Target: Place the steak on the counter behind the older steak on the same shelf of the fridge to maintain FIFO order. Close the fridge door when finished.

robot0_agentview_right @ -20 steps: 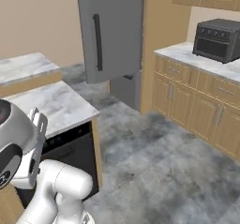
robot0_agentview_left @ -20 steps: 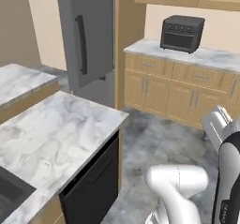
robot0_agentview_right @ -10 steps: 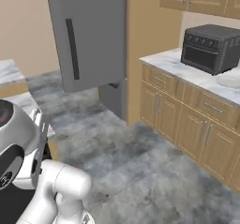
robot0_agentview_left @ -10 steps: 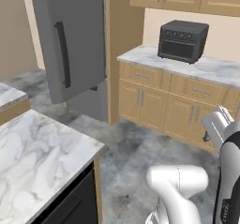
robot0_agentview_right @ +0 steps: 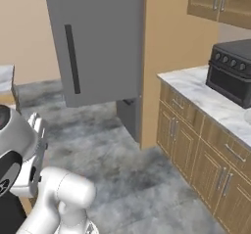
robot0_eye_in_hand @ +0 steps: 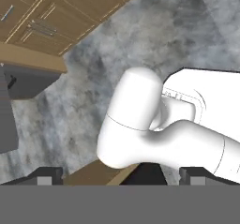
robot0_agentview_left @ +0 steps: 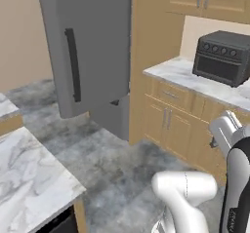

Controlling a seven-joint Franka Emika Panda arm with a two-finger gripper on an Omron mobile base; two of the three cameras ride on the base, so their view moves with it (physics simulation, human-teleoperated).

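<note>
Beside the fridge door (robot0_agentview_left: 93, 47), no writing is legible; gripper (robot0_eye_in_hand: 121, 176) fingers spread apart.

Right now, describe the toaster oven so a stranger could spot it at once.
Find the marbled counter right of the tall grey fridge. On it sits the toaster oven, a dark boxy appliance with knobs along its top, unlike the light wooden cabinets around it.
</note>
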